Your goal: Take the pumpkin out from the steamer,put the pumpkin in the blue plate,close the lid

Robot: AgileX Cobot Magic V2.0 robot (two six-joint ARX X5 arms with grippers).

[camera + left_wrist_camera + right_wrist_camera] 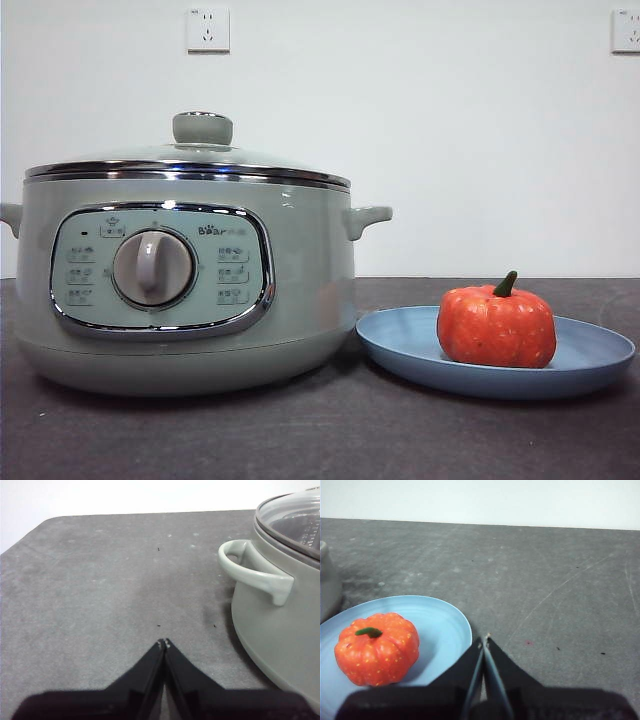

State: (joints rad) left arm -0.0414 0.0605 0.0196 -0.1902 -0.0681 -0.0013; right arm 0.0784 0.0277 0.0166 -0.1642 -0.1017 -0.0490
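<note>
Pumpkin [376, 649] sits upright on the blue plate [445, 625], just beside the right gripper [485, 639], whose jaws are pressed together and empty. Lid [190, 160] rests on the steamer [280, 630] near the left gripper [163, 642], likewise closed on nothing.

steamer [190, 290]: on table [320, 440], left side of front view
lid [190, 160]: on steamer, seated on rim
blue plate [495, 355]: on table, right of steamer, just beside its base
pumpkin [496, 325]: on blue plate, upright, stem up
wall sockets [208, 29]: on wall behind, above steamer & at far right
</note>
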